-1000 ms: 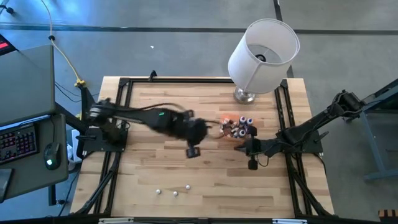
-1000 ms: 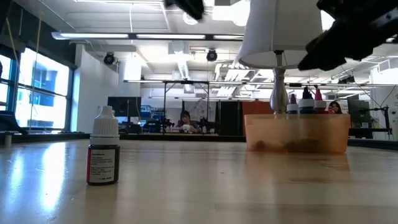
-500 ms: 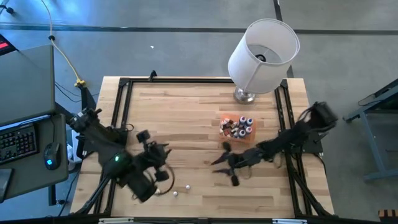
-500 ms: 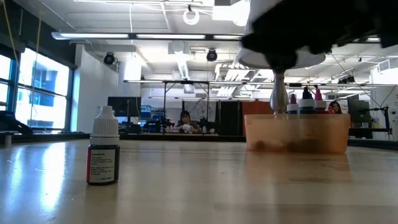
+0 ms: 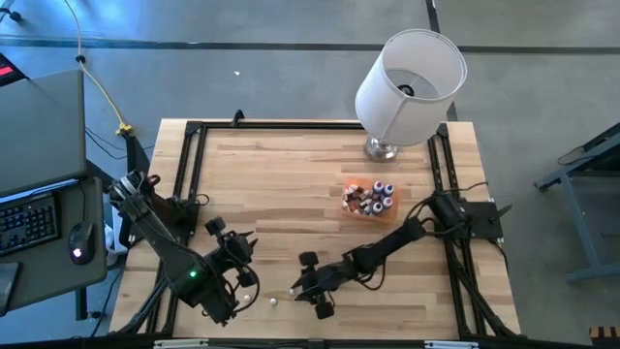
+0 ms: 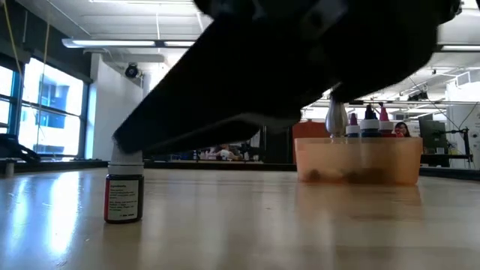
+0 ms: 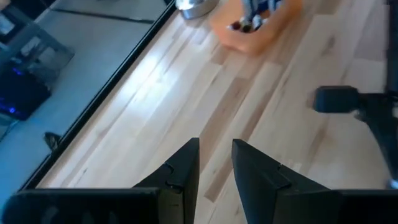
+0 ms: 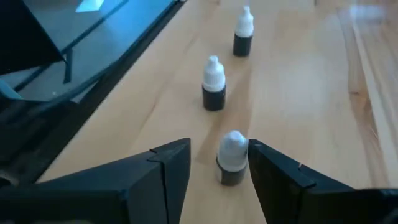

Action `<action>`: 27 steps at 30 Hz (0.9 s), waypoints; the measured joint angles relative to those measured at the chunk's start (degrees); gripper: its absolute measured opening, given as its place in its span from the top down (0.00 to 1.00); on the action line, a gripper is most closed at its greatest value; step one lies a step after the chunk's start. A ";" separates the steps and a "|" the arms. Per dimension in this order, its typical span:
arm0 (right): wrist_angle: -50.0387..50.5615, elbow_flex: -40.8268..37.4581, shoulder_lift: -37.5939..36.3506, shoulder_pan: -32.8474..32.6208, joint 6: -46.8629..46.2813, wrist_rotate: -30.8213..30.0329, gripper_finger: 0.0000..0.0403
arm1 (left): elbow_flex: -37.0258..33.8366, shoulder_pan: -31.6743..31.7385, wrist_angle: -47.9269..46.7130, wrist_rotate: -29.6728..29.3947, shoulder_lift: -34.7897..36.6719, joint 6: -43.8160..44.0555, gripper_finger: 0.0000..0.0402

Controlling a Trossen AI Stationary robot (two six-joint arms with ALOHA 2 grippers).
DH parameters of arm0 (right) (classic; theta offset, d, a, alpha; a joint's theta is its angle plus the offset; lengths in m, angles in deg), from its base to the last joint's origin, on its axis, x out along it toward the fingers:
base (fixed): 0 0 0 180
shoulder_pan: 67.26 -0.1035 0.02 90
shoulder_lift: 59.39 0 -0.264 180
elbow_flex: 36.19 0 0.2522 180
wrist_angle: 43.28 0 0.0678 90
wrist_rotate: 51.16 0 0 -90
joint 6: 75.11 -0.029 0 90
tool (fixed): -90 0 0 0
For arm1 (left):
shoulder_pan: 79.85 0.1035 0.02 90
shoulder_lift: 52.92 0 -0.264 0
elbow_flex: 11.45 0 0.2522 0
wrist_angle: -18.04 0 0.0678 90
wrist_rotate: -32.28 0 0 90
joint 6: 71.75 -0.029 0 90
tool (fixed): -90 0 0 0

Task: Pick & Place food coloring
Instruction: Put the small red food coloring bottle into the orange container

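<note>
Item 1: right gripper [image 8: 217, 168], reached out low over the near part of the wooden table [image 5: 291, 184]. Fingers were spread, one on each side of a loose food coloring bottle [image 8: 232, 158]; whether the pads touched it could not be told. That bottle stood upright, whitish cap up, dark body.

Item 2: 2 more loose bottles, upright, in a row past the fingertips: the middle bottle [image 8: 213, 85] near, the far bottle [image 8: 243, 30] beyond it, each apart from the other. From the low camera, 1 dark bottle [image 6: 124, 196] stood on the tabletop under the arm's dark bulk.

Item 3: orange tray [image 5: 355, 204], well back along the right arm toward its base, held the remaining bottles [image 5: 374, 198], caps up, packed together.

Item 4: left gripper [image 7: 215, 163], off to the side of the right gripper and farther back, raised above the table, fingers slightly apart with a narrow gap, holding nothing.

Item 5: lamp [image 5: 407, 82] with white shade, beyond the tray.
</note>
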 joint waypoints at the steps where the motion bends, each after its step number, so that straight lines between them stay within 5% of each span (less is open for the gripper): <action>1: 0.39 0.82 0.70 0.04 0.01 -0.04 0.62 | -0.58 0.01 -0.12 0.08 0.00 0.71 0.77; 10: 1.01 3.33 5.32 2.73 -0.44 0.40 0.63 | -1.48 -0.02 0.04 1.75 0.01 2.26 0.77; 21: -0.85 2.44 5.35 4.56 -1.67 5.30 0.81 | -1.48 0.02 0.23 0.84 0.00 2.74 0.77; 27: 3.14 2.20 2.04 4.54 -1.77 5.43 0.83 | -1.48 0.01 2.40 0.73 0.00 2.75 0.77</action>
